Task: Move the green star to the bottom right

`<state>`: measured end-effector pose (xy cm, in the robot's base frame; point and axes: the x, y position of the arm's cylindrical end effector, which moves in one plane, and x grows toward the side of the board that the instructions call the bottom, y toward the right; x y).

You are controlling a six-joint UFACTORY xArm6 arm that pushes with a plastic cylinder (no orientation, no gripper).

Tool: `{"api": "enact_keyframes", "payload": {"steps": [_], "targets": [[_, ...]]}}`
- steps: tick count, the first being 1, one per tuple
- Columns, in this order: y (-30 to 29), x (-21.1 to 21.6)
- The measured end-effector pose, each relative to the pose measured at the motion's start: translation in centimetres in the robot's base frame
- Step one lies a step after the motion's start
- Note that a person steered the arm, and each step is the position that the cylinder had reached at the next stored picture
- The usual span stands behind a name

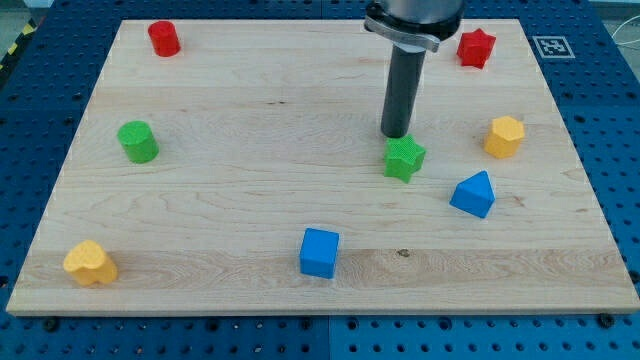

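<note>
The green star (404,158) lies right of the board's middle. My tip (397,134) stands just above it in the view, at its upper left edge, touching or nearly touching it. The dark rod rises from there to the view's top. The bottom right corner of the wooden board (590,285) lies below and right of the star.
A blue triangular block (473,194) lies just right and below the star. A yellow hexagon (505,136) is at the right, a red star (476,47) top right, a blue cube (319,252) bottom middle. A green cylinder (137,141), red cylinder (163,38) and yellow heart (89,262) lie left.
</note>
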<state>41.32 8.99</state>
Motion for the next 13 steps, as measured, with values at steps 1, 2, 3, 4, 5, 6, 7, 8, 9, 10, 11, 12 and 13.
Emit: {"api": "enact_keyframes", "payload": {"steps": [1, 2, 3, 4, 5, 6, 7, 8, 9, 10, 11, 12, 13], "targets": [[0.1, 2.5], [0.1, 5.7], [0.1, 8.8], [0.3, 10.6], [0.0, 9.8], [-2.1, 9.7], [-3.5, 10.5], [-4.1, 11.8], [-1.8, 12.7], [2.0, 13.5], [5.5, 14.4], [8.5, 15.2], [7.7, 15.2]]}}
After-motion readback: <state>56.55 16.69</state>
